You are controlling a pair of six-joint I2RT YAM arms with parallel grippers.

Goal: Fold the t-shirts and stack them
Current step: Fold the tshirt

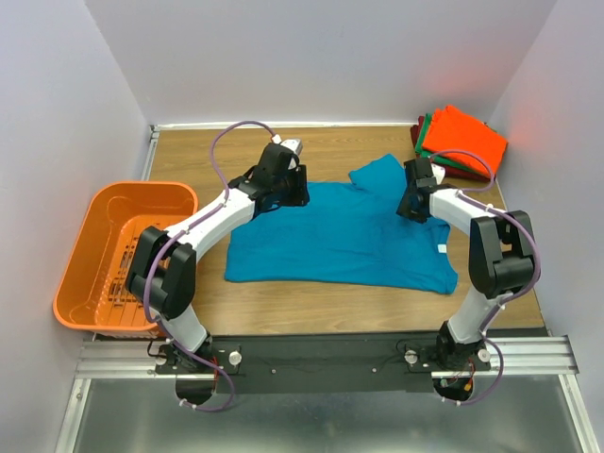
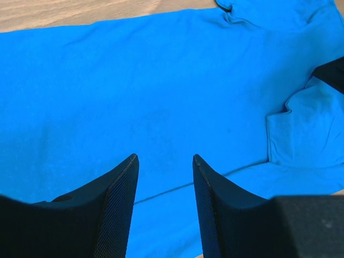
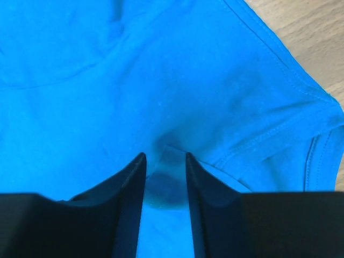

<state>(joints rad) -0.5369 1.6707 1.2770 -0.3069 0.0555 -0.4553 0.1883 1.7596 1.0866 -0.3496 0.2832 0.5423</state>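
Observation:
The teal-blue t-shirt (image 1: 340, 241) lies spread flat mid-table, with its small white label (image 1: 443, 248) near the right edge and one sleeve (image 1: 377, 175) folded over at the back. My left gripper (image 1: 286, 192) is above its back left part. In the left wrist view the left gripper (image 2: 164, 158) is open, with only flat cloth (image 2: 161, 80) under it. My right gripper (image 1: 413, 203) is at the shirt's back right. In the right wrist view the right gripper (image 3: 164, 156) is closing on a raised fold of the cloth (image 3: 166, 97). Folded orange, green and dark red shirts (image 1: 462, 142) are stacked at the back right corner.
An orange plastic slotted basket (image 1: 90, 283) stands off the table's left side. Grey walls close in the table on the left, back and right. Bare wood (image 1: 330, 302) shows in front of the shirt.

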